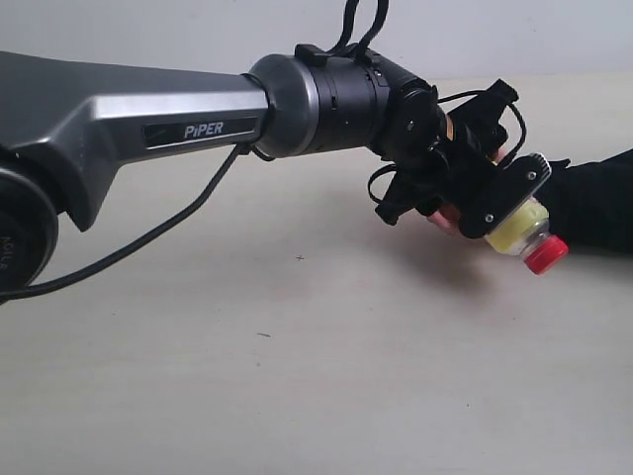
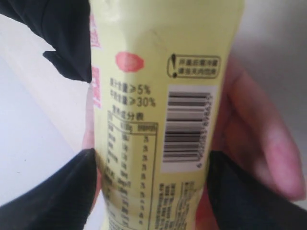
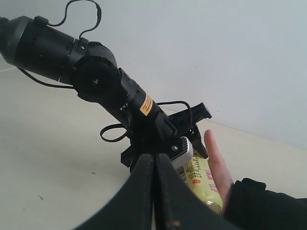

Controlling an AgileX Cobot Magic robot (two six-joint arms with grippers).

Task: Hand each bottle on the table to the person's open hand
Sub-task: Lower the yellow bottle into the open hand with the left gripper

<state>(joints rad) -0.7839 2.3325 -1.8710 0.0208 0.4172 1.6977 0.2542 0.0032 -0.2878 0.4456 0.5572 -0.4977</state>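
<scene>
Over the right side of the table (image 1: pixel 247 386), the left gripper (image 1: pixel 512 183) is clamping the yellow bottle (image 1: pixel 518 230), its jaws pressing in on the two sides of the body. The left arm (image 1: pixel 148 114) is reaching across from the left of the exterior view, with a dark cable (image 1: pixel 168 226) hanging under it. The bottle is tilting, with its red cap (image 1: pixel 545 254) pointing down and away from the arm, clear of the table.

The person's hand (image 1: pixel 445 213) is coming in from the right, out of a black sleeve (image 1: pixel 593 203), and is lying open directly behind the bottle and gripper. In the exterior view only pink fingertips are showing past the black gripper parts. In the left wrist view the bottle is filling the middle of the picture, its barcode (image 2: pixel 187 129) facing the camera, while the pink hand is showing close behind it on both sides, more of it beside the barcode. The black fingers (image 2: pixel 62 191) are bracketing the bottle. Whether the palm is actually touching the bottle cannot be told.

In the right wrist view the open hand is standing edge-on just beside the bottle, thumb side up. The right gripper (image 3: pixel 154 160) is hanging well back from the handover, its two jaws pressing together with nothing between them.
</scene>
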